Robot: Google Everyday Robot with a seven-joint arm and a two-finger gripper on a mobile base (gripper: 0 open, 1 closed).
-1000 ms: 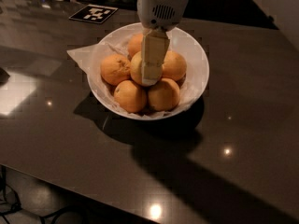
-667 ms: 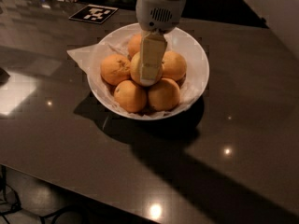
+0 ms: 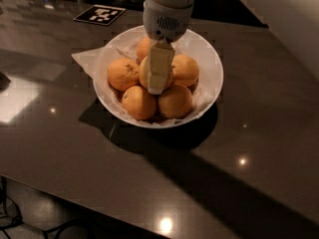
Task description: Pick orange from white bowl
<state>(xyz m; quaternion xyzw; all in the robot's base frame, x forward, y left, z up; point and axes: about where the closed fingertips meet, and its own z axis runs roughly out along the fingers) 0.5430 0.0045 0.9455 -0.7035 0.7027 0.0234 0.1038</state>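
The white bowl (image 3: 212, 59), lined with crinkled white paper (image 3: 87, 59), sits on a dark table. The paler orange (image 3: 144, 72) lies in the middle of the pile, on top of the others. My gripper (image 3: 157, 83) hangs straight down from the white wrist (image 3: 167, 14). Its cream lower part is right over the front of this orange and covers most of it. Deeper-orange fruits lie around it: left (image 3: 123, 73), front left (image 3: 138, 102), front right (image 3: 175, 101), right (image 3: 185, 69) and one behind (image 3: 143, 48).
A black-and-white marker tag (image 3: 99, 15) lies flat on the table behind the bowl to the left. The dark glossy table (image 3: 259, 148) reaches to its front edge at the lower left, with floor below. A pale part of my arm is at the upper right.
The wrist and gripper have come down a little over the middle orange. The bowl and fruits have not moved.
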